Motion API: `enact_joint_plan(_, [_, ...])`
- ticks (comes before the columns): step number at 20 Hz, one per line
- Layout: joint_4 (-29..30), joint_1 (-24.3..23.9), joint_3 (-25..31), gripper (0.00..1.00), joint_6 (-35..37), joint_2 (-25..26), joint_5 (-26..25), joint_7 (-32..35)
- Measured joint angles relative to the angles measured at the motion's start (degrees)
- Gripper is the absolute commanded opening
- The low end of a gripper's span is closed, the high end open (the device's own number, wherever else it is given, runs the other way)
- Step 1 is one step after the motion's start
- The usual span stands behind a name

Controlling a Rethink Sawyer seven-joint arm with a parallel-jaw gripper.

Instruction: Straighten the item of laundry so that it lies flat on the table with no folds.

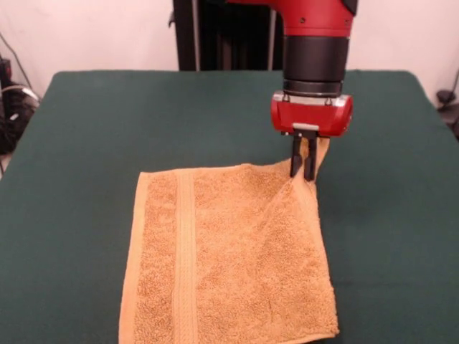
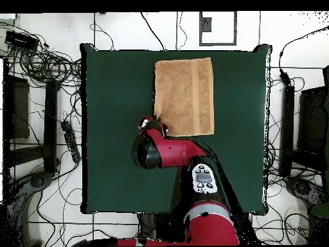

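A single large table covered in plain dark green cloth is seen, its surface bare apart from one towel and the arm above it. In the overhead view the table is surrounded by a pale floor marked with dark lines, over which many black cables are strewn, thickest at the picture's left; dark equipment is set along both side edges of that view, too indistinct to be named. In the front view a pale wall and dark upright posts are seen behind the table. One orange-tan terry towel is laid on the table, toward the side away from the robot's base, reaching close to that edge. Most of it is spread flat, and one woven band is seen running down it near its left side in the front view. One corner, the far right one in that view, is lifted off the cloth, with a diagonal crease running down from it. One red and black arm is counted, and one gripper; its two dark fingers are closed upon the raised corner of the towel.
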Motion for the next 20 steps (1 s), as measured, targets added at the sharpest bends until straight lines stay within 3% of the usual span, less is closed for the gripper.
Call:
enact_joint_plan(3, [-0.24,-0.27,-0.01,0.00,3.32,-0.59,-0.43,0.00])
enact_joint_plan(4, [-0.33,-0.38,-0.02,1.00,4.68,-0.83,-0.64,0.00])
enact_joint_plan(10, [-1.44,-1.16,-0.04,1.00,9.62,-1.03,-3.60,0.00])
enact_joint_plan(20, [-3.02,-1.77,-0.04,1.00,9.70,-0.38,-8.30,0.00])
